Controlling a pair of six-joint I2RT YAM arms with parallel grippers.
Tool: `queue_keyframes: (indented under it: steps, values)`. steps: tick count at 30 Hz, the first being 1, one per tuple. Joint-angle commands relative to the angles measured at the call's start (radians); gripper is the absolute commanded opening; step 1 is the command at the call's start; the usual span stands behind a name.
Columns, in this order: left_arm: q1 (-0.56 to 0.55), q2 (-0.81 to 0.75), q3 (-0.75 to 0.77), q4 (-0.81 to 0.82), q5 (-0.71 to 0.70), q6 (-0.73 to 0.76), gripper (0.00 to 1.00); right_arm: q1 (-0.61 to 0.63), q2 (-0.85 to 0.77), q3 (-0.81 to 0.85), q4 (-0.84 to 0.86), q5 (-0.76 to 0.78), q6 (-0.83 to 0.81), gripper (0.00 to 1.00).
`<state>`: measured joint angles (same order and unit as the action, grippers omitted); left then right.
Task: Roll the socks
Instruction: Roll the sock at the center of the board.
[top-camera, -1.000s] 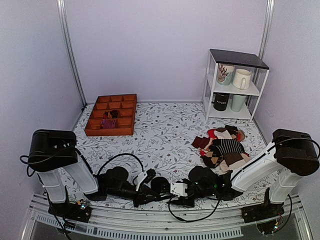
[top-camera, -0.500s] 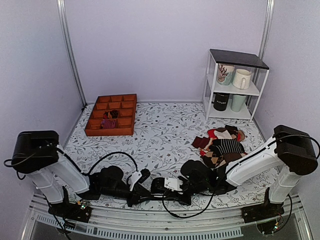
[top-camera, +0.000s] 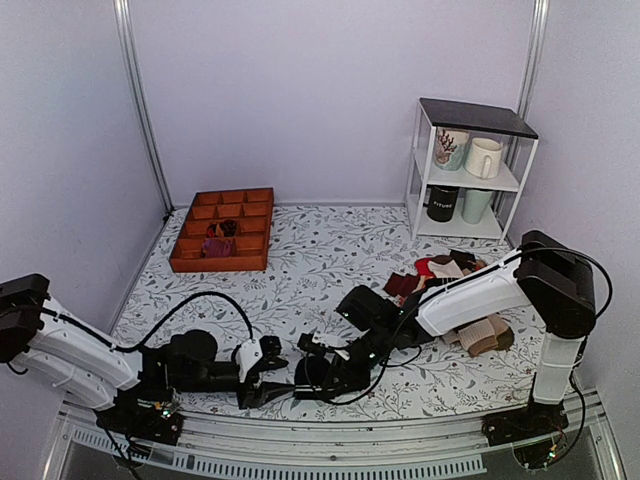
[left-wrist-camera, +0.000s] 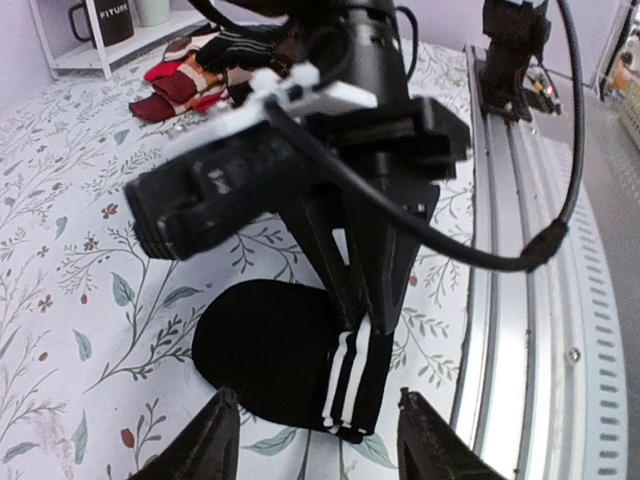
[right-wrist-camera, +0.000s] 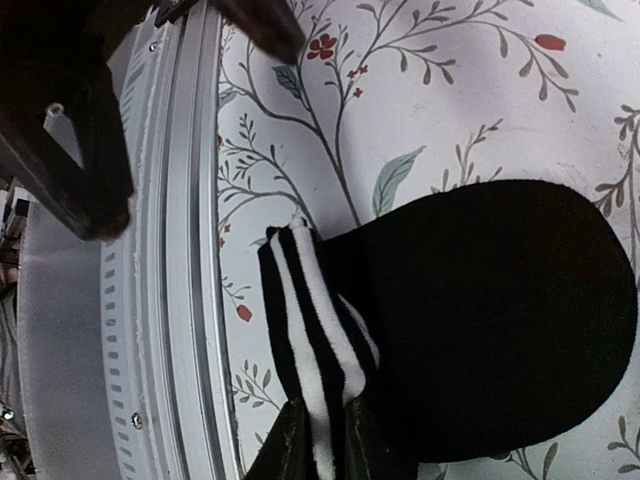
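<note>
The socks (left-wrist-camera: 268, 348) lie as a flat black pair on the flowered cloth close to the near rail, their white-striped cuff (left-wrist-camera: 358, 385) toward the rail. My right gripper (right-wrist-camera: 326, 452) is shut on that striped cuff (right-wrist-camera: 308, 330), lifting its edge; the black toe part (right-wrist-camera: 490, 320) stays flat. In the left wrist view the right gripper's fingers (left-wrist-camera: 368, 285) come down onto the cuff. My left gripper (left-wrist-camera: 320, 445) is open, its two fingertips standing either side of the socks without touching them. From above, both grippers meet low over the socks (top-camera: 310, 374).
An orange compartment tray (top-camera: 222, 230) with a dark red bundle sits at the back left. A white shelf (top-camera: 470, 165) with mugs stands at the back right. A heap of mixed socks (top-camera: 450, 290) lies before it. The metal rail (top-camera: 330, 455) runs along the near edge.
My left gripper has opened, let go of the socks and drawn back left, its arm dropping low. My right gripper has turned nearly on the spot, closed on the striped cuff.
</note>
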<state>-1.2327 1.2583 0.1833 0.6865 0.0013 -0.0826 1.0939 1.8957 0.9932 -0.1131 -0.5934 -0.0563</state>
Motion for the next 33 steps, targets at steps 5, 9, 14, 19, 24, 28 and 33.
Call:
queue_keyframes:
  steps: [5, 9, 14, 19, 24, 28, 33]
  values:
    - [-0.021, 0.168, 0.014, 0.107, 0.013, 0.111, 0.56, -0.047, 0.123, 0.049, -0.297, -0.040, 0.089, 0.17]
    - [-0.027, 0.214, 0.023, 0.184, 0.030, 0.132, 0.58, -0.051, 0.136, 0.052, -0.317, -0.054, 0.082, 0.16]
    - [-0.033, 0.271, 0.070, 0.190, 0.051, 0.166, 0.58, -0.055, 0.149, 0.062, -0.330, -0.063, 0.086, 0.16]
    - [-0.032, 0.344, 0.110, 0.175, 0.089, 0.167, 0.53, -0.057, 0.148, 0.067, -0.339, -0.059, 0.088, 0.16]
    - [-0.035, 0.388, 0.114, 0.183, 0.110, 0.128, 0.45, -0.062, 0.154, 0.067, -0.342, -0.059, 0.091, 0.16]
    - [-0.037, 0.405, 0.099, 0.194, 0.112, 0.100, 0.36, -0.062, 0.160, 0.068, -0.342, -0.056, 0.091, 0.16]
    - [-0.037, 0.412, 0.096, 0.206, 0.114, 0.086, 0.23, -0.063, 0.167, 0.072, -0.342, -0.053, 0.097, 0.16]
